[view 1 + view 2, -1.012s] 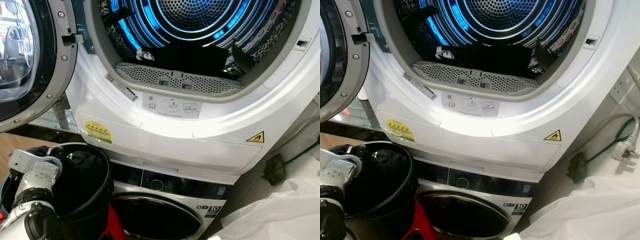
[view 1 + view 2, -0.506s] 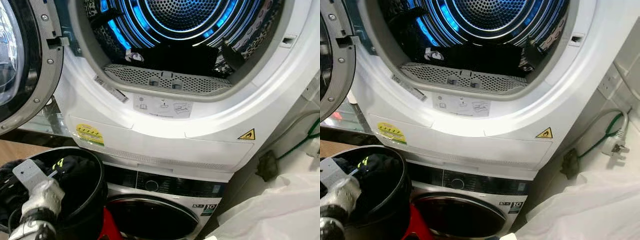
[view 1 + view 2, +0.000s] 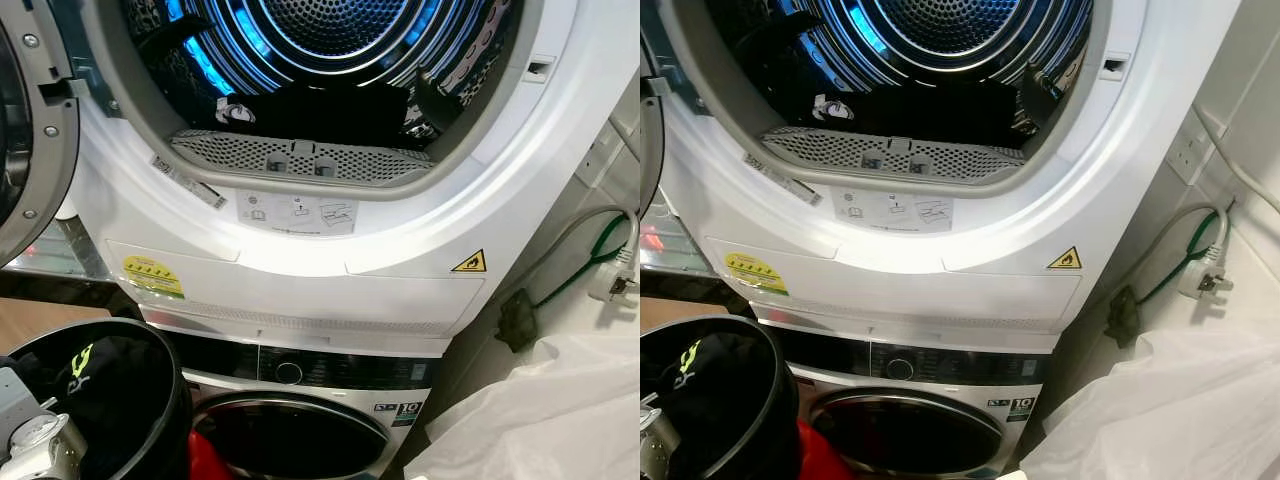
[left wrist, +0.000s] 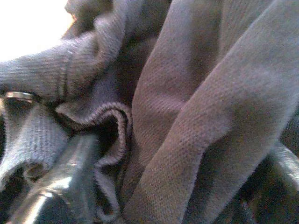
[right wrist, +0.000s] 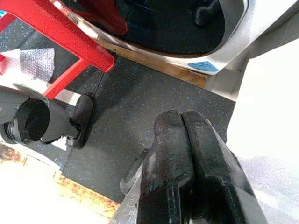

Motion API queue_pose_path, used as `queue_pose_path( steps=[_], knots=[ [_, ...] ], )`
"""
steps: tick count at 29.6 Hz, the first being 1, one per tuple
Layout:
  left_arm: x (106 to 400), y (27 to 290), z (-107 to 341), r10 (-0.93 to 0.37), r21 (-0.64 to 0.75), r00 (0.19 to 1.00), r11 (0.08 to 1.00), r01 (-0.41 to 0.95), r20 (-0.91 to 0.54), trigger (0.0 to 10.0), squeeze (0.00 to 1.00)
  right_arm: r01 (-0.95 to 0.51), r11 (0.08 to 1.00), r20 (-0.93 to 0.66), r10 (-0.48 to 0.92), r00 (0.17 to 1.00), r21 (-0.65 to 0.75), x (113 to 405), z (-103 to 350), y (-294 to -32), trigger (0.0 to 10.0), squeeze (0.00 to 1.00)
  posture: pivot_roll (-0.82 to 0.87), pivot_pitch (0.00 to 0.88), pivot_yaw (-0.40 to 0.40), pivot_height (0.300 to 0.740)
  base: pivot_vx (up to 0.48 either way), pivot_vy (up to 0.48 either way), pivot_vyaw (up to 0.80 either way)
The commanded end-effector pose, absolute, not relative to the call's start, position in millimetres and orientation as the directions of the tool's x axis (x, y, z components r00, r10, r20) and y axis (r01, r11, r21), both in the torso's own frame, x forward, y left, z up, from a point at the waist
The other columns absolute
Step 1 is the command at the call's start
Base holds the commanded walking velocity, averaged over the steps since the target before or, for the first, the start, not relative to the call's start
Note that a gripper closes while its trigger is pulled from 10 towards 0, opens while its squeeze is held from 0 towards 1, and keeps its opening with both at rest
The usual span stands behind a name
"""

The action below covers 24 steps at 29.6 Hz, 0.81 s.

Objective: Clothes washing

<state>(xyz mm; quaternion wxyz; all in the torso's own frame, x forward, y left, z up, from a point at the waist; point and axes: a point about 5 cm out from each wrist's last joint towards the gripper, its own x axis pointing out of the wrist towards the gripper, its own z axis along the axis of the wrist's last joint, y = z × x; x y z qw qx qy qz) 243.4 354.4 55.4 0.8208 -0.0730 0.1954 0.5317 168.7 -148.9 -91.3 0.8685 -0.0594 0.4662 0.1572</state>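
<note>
We see the white dryer (image 3: 300, 270) with its round opening uncovered and the blue-lit perforated drum (image 3: 320, 30) behind it; this machine serves as our landmark. Inside the drum, dark clothes (image 3: 330, 105) lie along the bottom, just behind the grey lint-filter grille (image 3: 300, 158). Directly beneath the dryer stands the washing machine (image 3: 300, 420), its dark round door closed. To the right of the dryer lies a white plastic sheet (image 3: 540, 420), above which a plug on a green cable (image 3: 618, 285) hangs against the wall. Below and left of the dryer, a black basket (image 3: 170, 400) holds a dark garment (image 3: 90, 380) with a yellow-green mark. The left gripper (image 4: 93, 186) is buried in grey knitted fabric, its fingers open around the garment. The right gripper (image 5: 184, 140) hangs over the dark speckled floor (image 5: 149, 102) before the washing machine, fingers pressed together, holding nothing.
</note>
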Motion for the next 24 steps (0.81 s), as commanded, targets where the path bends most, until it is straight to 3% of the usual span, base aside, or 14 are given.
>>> queue_pose_path(
  steps=[1, 7, 18, 19, 20, 21, 24],
  knots=[
    [242.1, 365.2, 72.2, 0.889, 0.064, 0.334, 0.371, -0.927, -0.313, 0.0, 0.00, -0.315, 0.948, -0.829, 0.206, 0.520, 0.038, 168.5, -91.4, -151.6, 10.0, 0.00, 0.17, 0.000, -0.025, 0.740, 0.000, 0.000, 0.00],
    [255.7, 352.3, 84.1, 0.885, 0.050, 0.416, 0.435, -0.899, -0.209, 0.0, 0.00, -0.311, 0.950, -0.827, 0.193, 0.528, 0.023, 170.6, -90.3, -156.0, 10.0, 0.00, 0.16, 0.000, -0.028, 0.740, 0.000, 0.000, 0.00],
    [259.0, 327.5, 58.8, 0.822, 0.049, 0.459, 0.503, -0.863, -0.337, 0.0, 0.00, -0.314, 0.949, -0.827, 0.201, 0.526, 0.031, 170.4, -90.4, -154.1, 10.0, 0.00, 0.15, 0.000, -0.031, 0.740, 0.000, 0.000, 0.00],
    [264.3, 325.7, 61.3, 0.806, 0.038, 0.488, 0.529, -0.848, -0.335, 9.3, 0.00, -0.316, 0.948, -0.827, 0.201, 0.525, 0.030, 170.5, -90.3, -154.6, 10.0, 0.00, 0.15, 0.000, -0.036, 0.740, 0.000, 0.000, 0.00],
    [266.9, 324.8, 63.1, 0.799, 0.033, 0.503, 0.542, -0.840, -0.330, 9.3, 0.00, -0.316, 0.948, -0.827, 0.201, 0.525, 0.030, 170.4, -90.3, -155.0, 10.0, 0.00, 0.15, 0.000, -0.036, 0.740, 0.000, 0.000, 0.00],
    [269.2, 324.5, 66.2, 0.799, 0.038, 0.513, 0.550, -0.834, -0.315, 10.0, 0.00, -0.317, 0.948, -0.828, 0.200, 0.524, 0.029, 170.3, -90.4, -155.7, 10.0, 0.00, 0.15, 0.000, -0.036, 0.740, 0.000, 0.000, 0.00],
    [273.5, 326.1, 74.6, 0.806, 0.033, 0.518, 0.549, -0.835, -0.286, 10.0, 0.00, -0.318, 0.948, -0.829, 0.198, 0.523, 0.026, 170.3, -90.3, -157.8, 10.0, 0.00, 0.16, 0.000, -0.039, 0.740, 0.000, 0.000, 0.00]
  ],
)
